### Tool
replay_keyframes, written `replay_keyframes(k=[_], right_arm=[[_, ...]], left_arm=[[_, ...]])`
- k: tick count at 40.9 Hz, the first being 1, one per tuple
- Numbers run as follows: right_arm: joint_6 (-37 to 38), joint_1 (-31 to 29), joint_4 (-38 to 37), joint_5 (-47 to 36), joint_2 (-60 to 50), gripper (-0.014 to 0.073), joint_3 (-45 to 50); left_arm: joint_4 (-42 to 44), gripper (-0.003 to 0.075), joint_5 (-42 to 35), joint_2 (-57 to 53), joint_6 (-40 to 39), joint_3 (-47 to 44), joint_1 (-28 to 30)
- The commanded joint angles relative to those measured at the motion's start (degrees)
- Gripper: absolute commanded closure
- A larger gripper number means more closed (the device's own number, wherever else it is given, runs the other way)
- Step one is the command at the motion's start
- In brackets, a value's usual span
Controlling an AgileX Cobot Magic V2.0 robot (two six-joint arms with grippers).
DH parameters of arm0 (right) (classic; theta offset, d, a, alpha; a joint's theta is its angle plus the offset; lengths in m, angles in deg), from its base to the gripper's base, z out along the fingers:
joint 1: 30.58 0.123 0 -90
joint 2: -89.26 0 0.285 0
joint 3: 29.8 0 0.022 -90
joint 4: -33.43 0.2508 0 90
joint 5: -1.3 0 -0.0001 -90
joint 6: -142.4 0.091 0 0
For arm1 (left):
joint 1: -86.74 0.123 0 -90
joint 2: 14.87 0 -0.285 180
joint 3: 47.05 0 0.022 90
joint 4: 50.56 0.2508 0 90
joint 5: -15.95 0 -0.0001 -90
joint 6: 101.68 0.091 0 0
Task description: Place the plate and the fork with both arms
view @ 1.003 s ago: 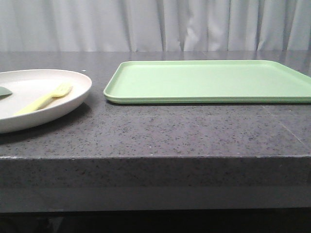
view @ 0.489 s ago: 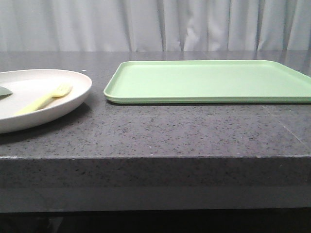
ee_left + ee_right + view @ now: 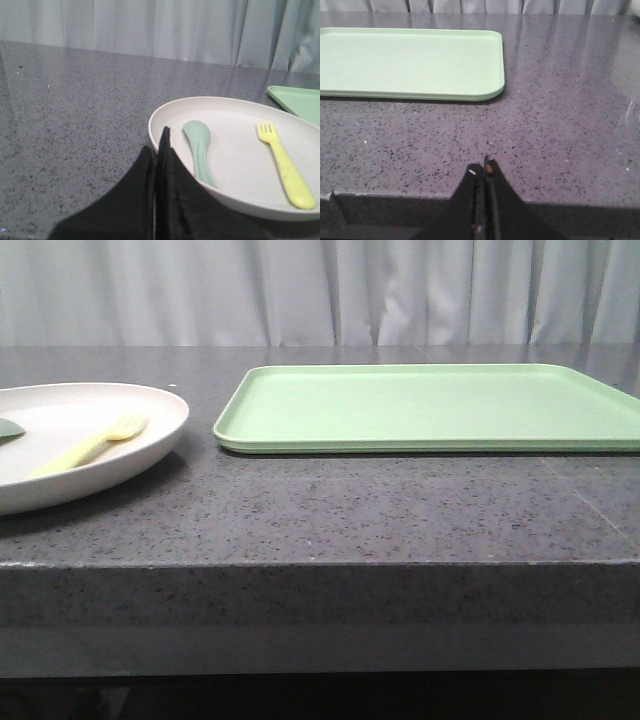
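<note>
A cream plate point(image 3: 80, 435) sits at the left of the dark speckled worktop point(image 3: 330, 510), its left part cut off by the front view's edge. In it lies a pale yellow fork point(image 3: 92, 445), tines pointing away from the robot and angled toward the tray. A teal spoon point(image 3: 200, 150) lies in the plate beside the fork, apart from it, bowl end pointing away from the robot too; the front view shows only a sliver of it at the frame's left edge.

A light green tray point(image 3: 430, 405) rests flat on the worktop just to the right of the plate, with a strip of bare stone between the two.

Neither arm appears in the front view. In the left wrist view, the left end effector point(image 3: 161, 145) has its black fingers pressed together with nothing between them, its tips at the plate's left rim; whether they touch the rim cannot be told. In the right wrist view, the right end effector point(image 3: 484, 172) is likewise pinched closed and holding nothing, poised over the worktop's front edge, well short of the tray's near right corner.

A pale curtain point(image 3: 320, 290) hangs behind the worktop.
</note>
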Motion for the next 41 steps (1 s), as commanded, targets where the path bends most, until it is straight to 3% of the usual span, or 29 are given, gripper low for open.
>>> replay_keyframes(k=[1,9,18,29,41], right_arm=[[-0.5,-0.1,-0.5,-7.0,-1.0,0.0661,-0.2],[-0.5,-0.1,-0.5,-10.2,-1.0,0.0661,-2.7],[-0.5,-0.1,-0.5,-7.6,1.3,0.0661,-14.0],[-0.5,-0.1,-0.4,0.6,18.6,0.0661,-27.4],[-0.5,-0.1,-0.4,0.2,27.0,0.0660,-30.1]], left_arm=[[-0.3,0.0738,-8.8,-1.2,0.0,-0.1,0.0],[-0.3,0.0738,-17.0,-1.2,0.0,1.5,0.0],[-0.3,0.0738,-9.9,2.6,0.0,11.9,0.0],[0.3,0.0738,-0.9,21.1,0.0,25.7,0.0],[1.4,0.0736,-1.8,30.8,0.0,29.3,0.0]])
